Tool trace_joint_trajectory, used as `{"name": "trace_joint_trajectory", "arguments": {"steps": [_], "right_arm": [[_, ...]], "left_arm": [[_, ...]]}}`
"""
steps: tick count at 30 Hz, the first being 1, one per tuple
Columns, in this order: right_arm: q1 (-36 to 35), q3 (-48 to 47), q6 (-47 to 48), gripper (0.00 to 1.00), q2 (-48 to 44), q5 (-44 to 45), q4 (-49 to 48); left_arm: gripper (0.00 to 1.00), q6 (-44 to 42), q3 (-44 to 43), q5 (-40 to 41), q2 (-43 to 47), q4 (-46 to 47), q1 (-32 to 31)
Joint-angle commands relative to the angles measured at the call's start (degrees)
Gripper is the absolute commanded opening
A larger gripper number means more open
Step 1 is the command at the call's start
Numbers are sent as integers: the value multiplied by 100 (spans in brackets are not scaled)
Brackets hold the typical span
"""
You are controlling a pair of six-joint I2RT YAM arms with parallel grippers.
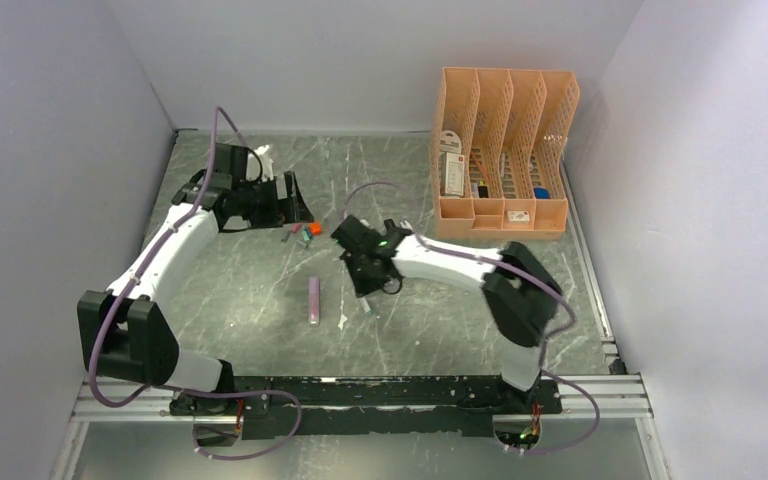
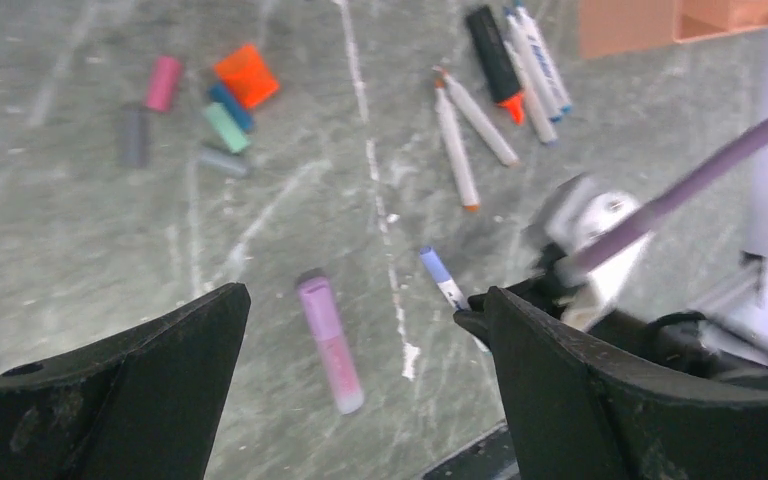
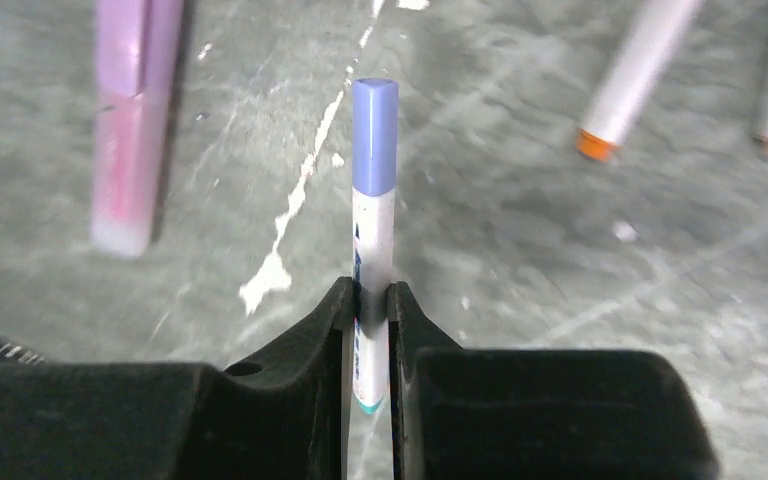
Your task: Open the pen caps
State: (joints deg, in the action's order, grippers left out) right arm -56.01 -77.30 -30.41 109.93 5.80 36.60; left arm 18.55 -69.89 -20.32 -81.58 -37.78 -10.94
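Several loose caps (image 2: pixel 226 118) already off; my right gripper (image 3: pixel 368 310) clamps a pen (image 3: pixel 372 250), blue cap (image 3: pixel 374 135) still on, left gripper (image 2: pixel 352 305) spread wide, empty.

Left gripper (image 2: pixel 352 305) wide — right gripper (image 3: pixel 370 292) tight

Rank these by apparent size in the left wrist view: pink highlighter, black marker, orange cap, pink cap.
Largest, too alike to split: pink highlighter (nearer the camera) and black marker.
Then orange cap.
Smallest: pink cap.
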Motion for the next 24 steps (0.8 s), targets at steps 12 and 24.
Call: {"name": "trace_joint_trajectory", "arguments": {"steps": [12, 24], "right_arm": [[1817, 1788, -395, 6, -3115, -2979, -2451], [1916, 1867, -379, 5, -3138, -3238, -2583]], "left_arm": [[100, 3487, 1999, -2148, 637, 5206, -1261], [98, 3454, 1781, -1509, 256, 5338, -1925]]}}
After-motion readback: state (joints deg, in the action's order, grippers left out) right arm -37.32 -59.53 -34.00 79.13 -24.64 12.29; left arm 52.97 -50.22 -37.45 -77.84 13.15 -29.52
